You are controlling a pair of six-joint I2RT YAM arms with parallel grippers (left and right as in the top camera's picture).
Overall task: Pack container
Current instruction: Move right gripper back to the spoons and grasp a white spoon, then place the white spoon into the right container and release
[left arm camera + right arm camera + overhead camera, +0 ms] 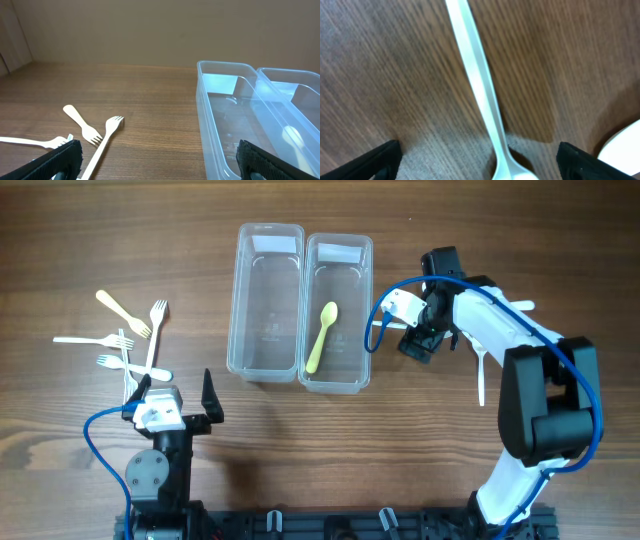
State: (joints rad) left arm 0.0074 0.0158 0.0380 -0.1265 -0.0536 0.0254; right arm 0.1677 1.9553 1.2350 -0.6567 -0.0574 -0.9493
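Overhead, the brown wood-grain table carries everything. The largest things on it are two clear rectangular plastic containers side by side: the left-hand container looks empty, while the right-hand container holds one yellow-green plastic spoon lying lengthwise. The right gripper hangs low just beside that second container, fingers spread wide on either side of a slim white plastic spoon that lies flat on the wood, with nothing gripped. The left gripper sits near the table's front edge, also spread wide and empty, close to a loose cluster of white and cream plastic forks well left of the containers. Packing looks barely begun: one spoon is in, and the step in hand seems to be picking up the white spoon. That calls for lowering until the fingertips straddle the thin handle, then closing squarely; a flat, narrow handle on bare wood could easily slip or pivot out.
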